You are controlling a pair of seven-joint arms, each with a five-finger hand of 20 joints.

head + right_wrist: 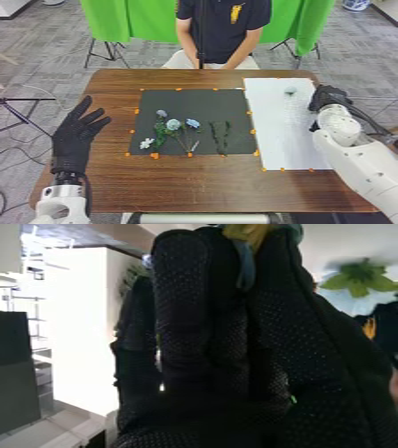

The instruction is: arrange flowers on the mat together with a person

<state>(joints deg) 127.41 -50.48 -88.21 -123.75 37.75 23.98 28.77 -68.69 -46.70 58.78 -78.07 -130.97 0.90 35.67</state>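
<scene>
Right hand (330, 95) at white mat (284, 130) edge, grip unclear; left hand (73, 137) splayed; brown table (204, 187), grey carpet (53, 57)

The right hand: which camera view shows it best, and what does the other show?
The right wrist view shows the right hand best: close up, its glove's dotted fabric plain. The head view shows it smaller, at the right edge of the white sheet.

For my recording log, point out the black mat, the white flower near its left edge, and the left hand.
Black mat (191, 100): head view, bare far part.
White flower (147, 143): head view, petals.
Left hand (70, 139): head view, between wrist and fingers.
</scene>
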